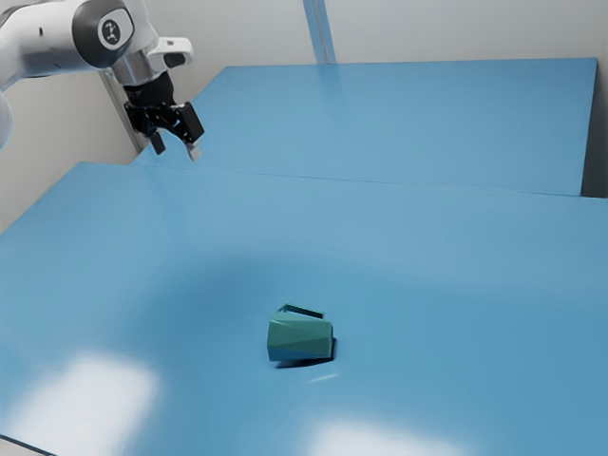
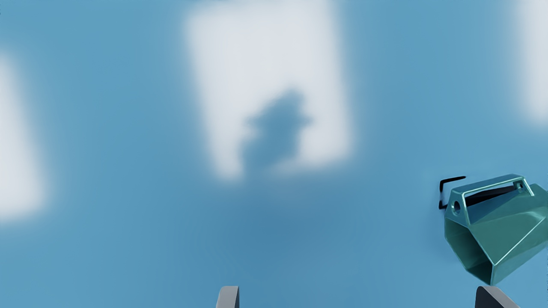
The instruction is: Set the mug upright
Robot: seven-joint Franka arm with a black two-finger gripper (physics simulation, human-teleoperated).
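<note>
A teal faceted mug [image 1: 300, 338] lies on its side on the blue table, its handle on the upper side. My gripper [image 1: 177, 152] is high above the table at the exterior view's upper left, well apart from the mug. In the wrist view the mug [image 2: 505, 231] shows its open mouth and handle, past one fingertip. The gripper [image 2: 355, 297] is open, its two fingertips wide apart with nothing between them. Part of the mug's far end is cut off by the wrist view's edge.
The blue table [image 1: 427, 256] spreads under the mug, with bright light patches on it. Behind it stands another blue surface [image 1: 408, 123], beside pale walls. A blurred shadow falls across one light patch in the wrist view.
</note>
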